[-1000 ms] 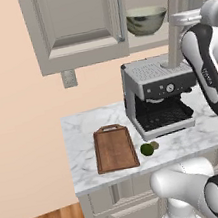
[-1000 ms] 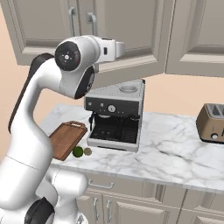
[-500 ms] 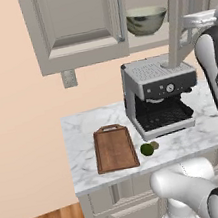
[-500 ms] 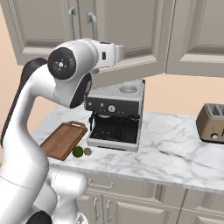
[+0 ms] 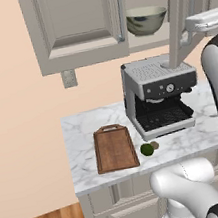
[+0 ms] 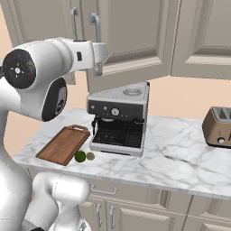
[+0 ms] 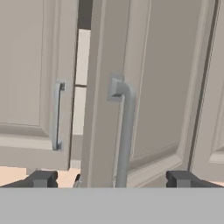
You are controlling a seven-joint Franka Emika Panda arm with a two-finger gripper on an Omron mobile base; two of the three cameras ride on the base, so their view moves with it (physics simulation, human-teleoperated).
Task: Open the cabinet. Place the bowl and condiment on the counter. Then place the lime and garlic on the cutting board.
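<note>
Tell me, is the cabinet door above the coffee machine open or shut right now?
Partly open. The cabinet door is swung outward, leaving a gap that shows the bowl on the shelf. The gripper stands clear of its handle.

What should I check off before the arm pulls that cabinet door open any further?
1. End effector open around the door handle: not ok, the fingers are open but stand back from the bar.
2. Right cabinet door partly swung out: ok, the bowl shows on the shelf through the gap.
3. Left cabinet door open: not ok, it looks shut.
4. Condiment located: cannot tell.
5. Cutting board free for the produce: ok; the lime and garlic lie on the counter beside it.
6. Door's swing clears the coffee machine: cannot tell; its lower edge hangs just above the top.
</note>
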